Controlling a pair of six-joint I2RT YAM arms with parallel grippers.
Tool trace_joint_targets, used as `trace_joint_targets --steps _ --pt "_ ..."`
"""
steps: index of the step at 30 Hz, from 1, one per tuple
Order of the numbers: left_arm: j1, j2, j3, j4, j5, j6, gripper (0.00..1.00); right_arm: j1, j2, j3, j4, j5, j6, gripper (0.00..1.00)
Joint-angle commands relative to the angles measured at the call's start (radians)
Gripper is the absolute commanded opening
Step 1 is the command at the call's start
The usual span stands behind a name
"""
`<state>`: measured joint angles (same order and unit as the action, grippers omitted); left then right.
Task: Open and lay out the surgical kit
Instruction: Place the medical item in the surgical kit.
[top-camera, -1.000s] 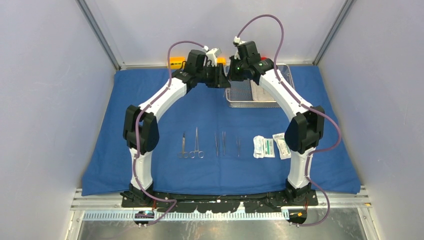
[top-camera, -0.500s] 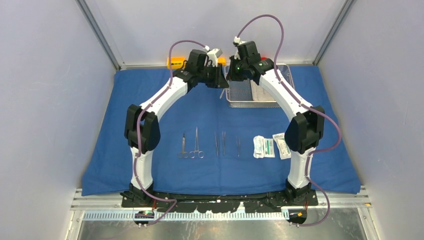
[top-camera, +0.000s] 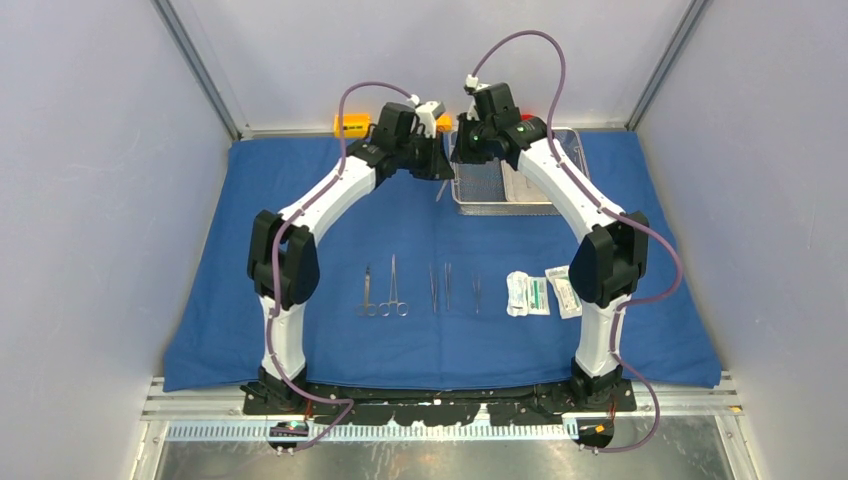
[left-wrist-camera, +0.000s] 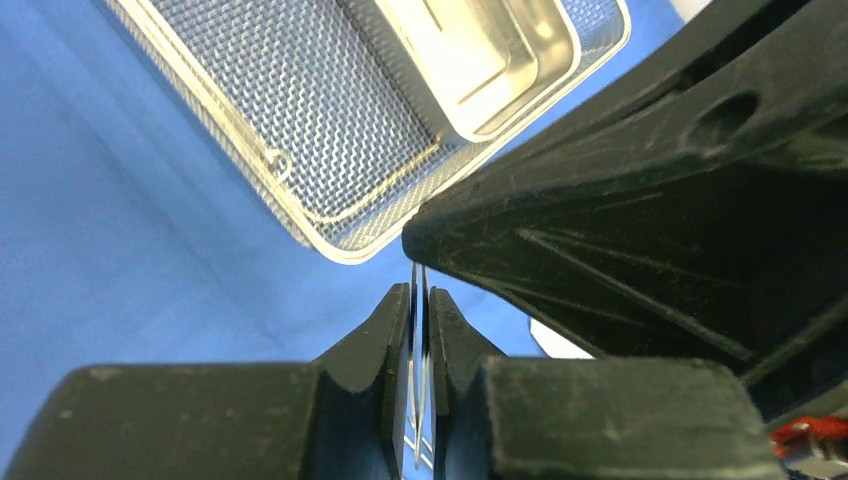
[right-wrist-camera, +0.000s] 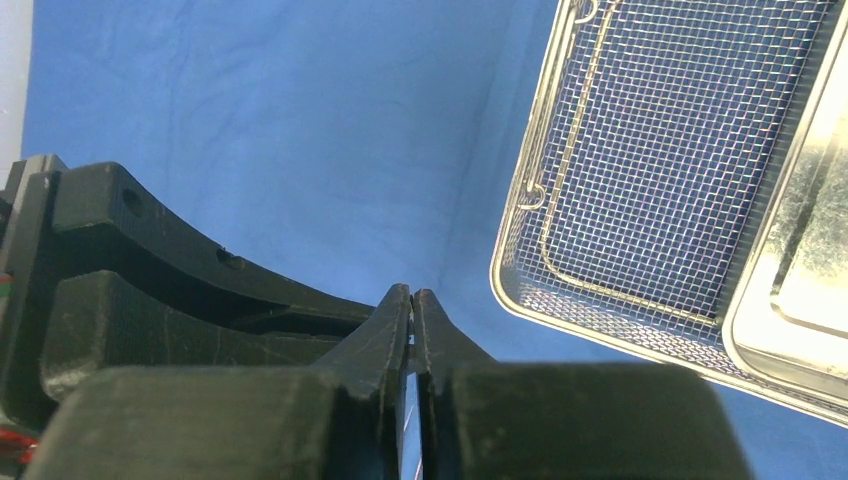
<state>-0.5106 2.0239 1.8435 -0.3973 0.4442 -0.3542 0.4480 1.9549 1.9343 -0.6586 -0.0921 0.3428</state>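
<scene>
At the back centre of the blue cloth wrap (top-camera: 230, 300), my left gripper (top-camera: 441, 163) and right gripper (top-camera: 457, 150) meet tip to tip. The left gripper (left-wrist-camera: 420, 290) is shut on thin steel forceps (left-wrist-camera: 418, 272), which run up to the right gripper's tip. The right gripper (right-wrist-camera: 412, 292) has its fingers almost together on the same thin steel piece. Just right of them stands the steel mesh tray (top-camera: 480, 190), with the smaller steel pan (top-camera: 527, 182) inside it. Scissors (top-camera: 385, 292), more forceps (top-camera: 440, 287) and white-green packets (top-camera: 528, 293) lie in a row nearer the front.
A yellow block (top-camera: 352, 124) and an orange block (top-camera: 443, 122) sit behind the cloth by the back wall. Grey walls close in on both sides. In the wrist views the mesh tray (left-wrist-camera: 300, 110) (right-wrist-camera: 650, 150) is close to both grippers.
The left gripper's fingers have closed on the forceps held by the right gripper. The right gripper's fingers have eased slightly. Both wrists shifted a little to the left.
</scene>
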Motion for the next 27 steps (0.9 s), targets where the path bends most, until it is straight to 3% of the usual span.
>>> trace_joint_targets --steps 1,5,8,10,12,16,24,27 --pt "-0.016 -0.096 -0.073 0.015 -0.054 0.001 0.01 0.001 -0.043 0.025 0.039 -0.011 -0.026 0.16" --pt "-0.030 -0.160 -0.152 0.009 -0.138 -0.020 0.00 -0.010 -0.071 0.023 0.039 -0.004 -0.051 0.34" --pt "-0.052 -0.204 -0.219 0.005 -0.190 -0.051 0.05 -0.031 -0.095 0.032 0.028 -0.003 -0.069 0.41" --pt "-0.073 -0.224 -0.256 0.002 -0.206 -0.088 0.09 -0.048 -0.109 0.041 0.011 0.002 -0.091 0.41" --pt "-0.095 -0.234 -0.289 -0.002 -0.217 -0.140 0.01 -0.067 -0.123 0.053 -0.017 0.020 -0.117 0.42" --pt "-0.161 -0.236 -0.326 -0.044 -0.296 -0.220 0.00 -0.122 -0.160 0.049 -0.061 0.041 -0.143 0.42" --pt "-0.349 -0.163 -0.282 -0.225 -0.607 -0.399 0.00 -0.218 -0.291 -0.142 -0.034 0.033 -0.126 0.42" --pt "-0.400 -0.130 -0.270 -0.251 -0.645 -0.463 0.00 -0.224 -0.340 -0.223 -0.010 0.037 -0.128 0.42"
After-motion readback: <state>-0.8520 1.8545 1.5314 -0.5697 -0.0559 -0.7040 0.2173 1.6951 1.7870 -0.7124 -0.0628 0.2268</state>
